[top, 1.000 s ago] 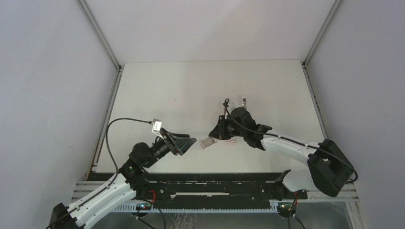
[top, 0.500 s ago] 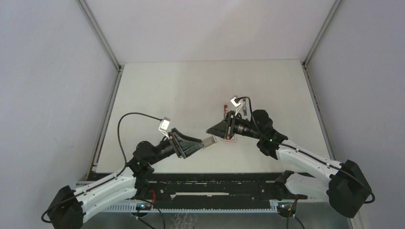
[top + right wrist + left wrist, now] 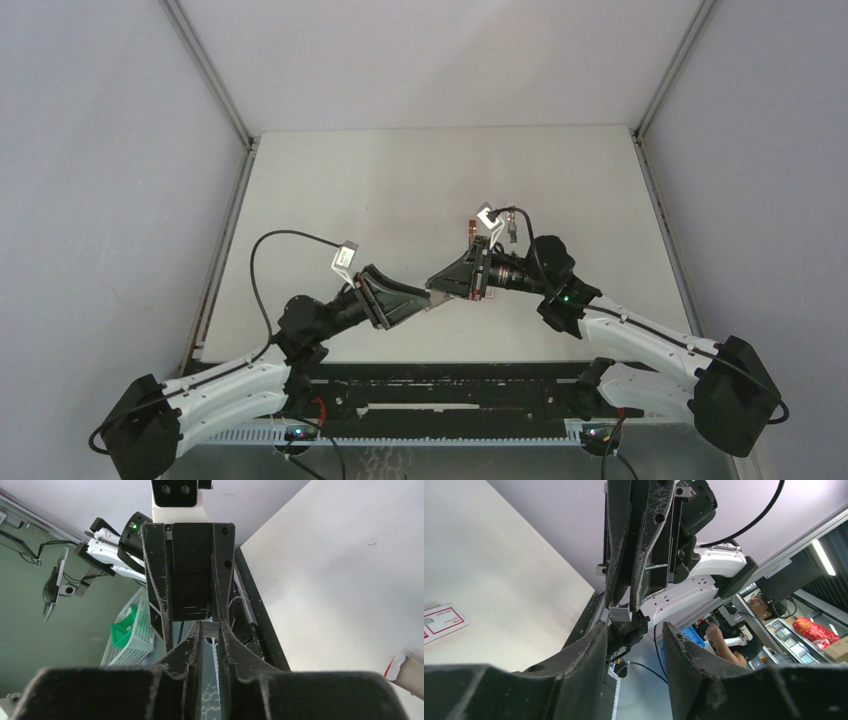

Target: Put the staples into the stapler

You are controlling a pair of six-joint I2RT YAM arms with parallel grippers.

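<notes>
Right gripper is pinched on the strip of staples, holding it out above the middle of the table. Left gripper is spread open, one finger each side of that strip

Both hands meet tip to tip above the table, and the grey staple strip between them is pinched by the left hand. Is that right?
Not quite. The staple strip is pinched by the right hand, as the right wrist view shows. The left hand only has its fingers apart on either side of it. The rest holds.
</notes>
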